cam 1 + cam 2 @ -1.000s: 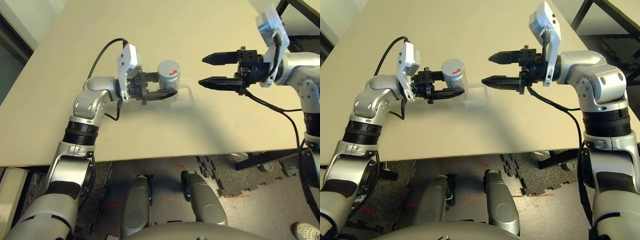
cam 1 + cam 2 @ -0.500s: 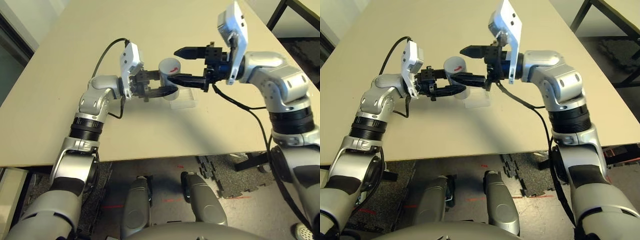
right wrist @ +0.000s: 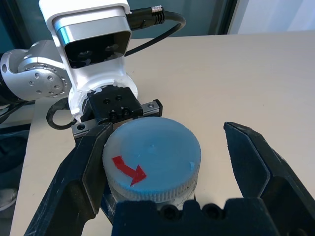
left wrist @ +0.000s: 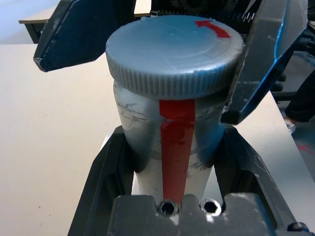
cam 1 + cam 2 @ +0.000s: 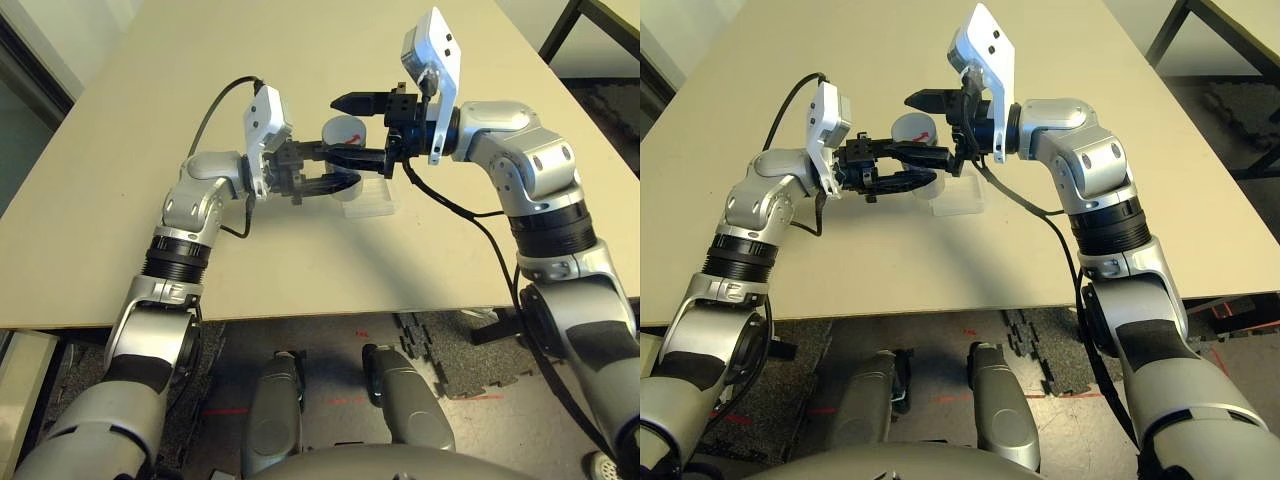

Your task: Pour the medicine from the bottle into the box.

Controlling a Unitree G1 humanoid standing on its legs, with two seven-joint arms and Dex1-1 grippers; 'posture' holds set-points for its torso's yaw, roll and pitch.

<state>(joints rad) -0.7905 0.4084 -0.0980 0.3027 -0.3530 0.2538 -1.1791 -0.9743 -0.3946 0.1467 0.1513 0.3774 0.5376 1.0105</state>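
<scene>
While the left end effector (image 5: 335,168) is squeezing the bottle (image 4: 170,128) upright over the desk (image 5: 120,180), the right end effector (image 3: 167,162) is hanging wide open around its cap (image 3: 151,157), maybe touching.

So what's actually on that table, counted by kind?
Clear box: 1
Total: 1, on the table
</scene>
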